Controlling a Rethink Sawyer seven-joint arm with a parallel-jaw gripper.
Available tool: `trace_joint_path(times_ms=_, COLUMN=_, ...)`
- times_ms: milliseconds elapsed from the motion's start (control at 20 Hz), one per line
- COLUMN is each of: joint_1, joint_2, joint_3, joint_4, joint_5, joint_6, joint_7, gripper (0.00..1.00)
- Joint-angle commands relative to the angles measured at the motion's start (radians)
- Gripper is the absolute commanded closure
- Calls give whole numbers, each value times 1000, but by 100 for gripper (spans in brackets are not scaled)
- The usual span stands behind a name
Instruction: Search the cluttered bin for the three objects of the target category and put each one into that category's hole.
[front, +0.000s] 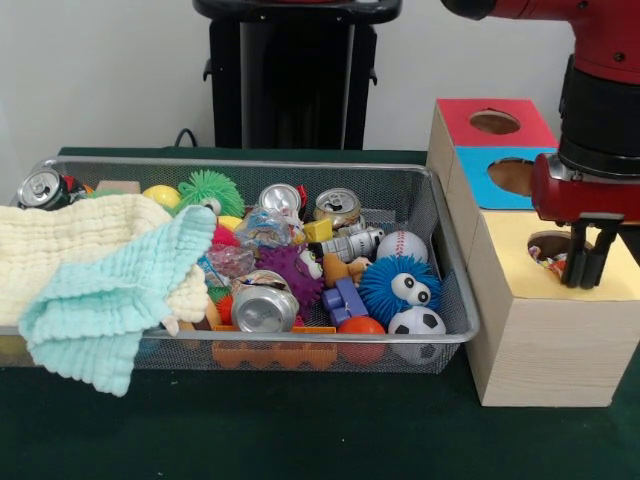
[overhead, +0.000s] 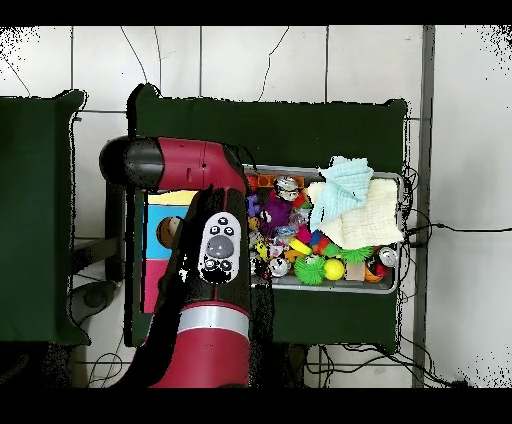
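The wire mesh bin (front: 452, 262) is full of toys and cans. One confetti-spotted wrapper wad (front: 265, 228) lies in its middle and another (front: 231, 262) sits just in front of it, by the cloths. My gripper (front: 587, 268) hangs over the round hole (front: 546, 242) of the yellow-topped box (front: 512, 252), with its fingers slightly apart and nothing between them. A third spotted wad (front: 552, 263) sits in the hole just left of the fingers. In the overhead view the arm (overhead: 215, 260) hides the gripper and the yellow box; the bin (overhead: 399, 212) shows to the arm's right.
A cream cloth (front: 70, 250) and a mint cloth (front: 110, 300) cover the bin's left end. Silver cans (front: 263, 308), balls and a blue furry toy (front: 400, 285) fill the rest. The blue-topped box (front: 480, 180) and the red-topped box (front: 455, 118) stand behind the yellow one.
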Motion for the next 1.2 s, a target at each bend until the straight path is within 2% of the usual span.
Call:
trace_joint_path(times_ms=50, joint_1=-65, joint_2=18, joint_3=98, joint_4=220, joint_5=-63, joint_6=13, joint_7=-2, gripper=100)
trace_joint_path(times_ms=400, joint_1=-91, joint_2=20, joint_3=131, joint_4=215, joint_5=-73, joint_6=38, joint_7=-27, gripper=100)
trace_joint_path(times_ms=850, joint_1=-117, joint_2=59, joint_3=171, joint_4=187, joint_5=-96, joint_6=39, joint_7=-61, gripper=100)
trace_joint_path(times_ms=1200, joint_1=-89, joint_2=48, joint_3=157, joint_4=209, joint_5=-79, joint_6=56, joint_7=37, gripper=100)
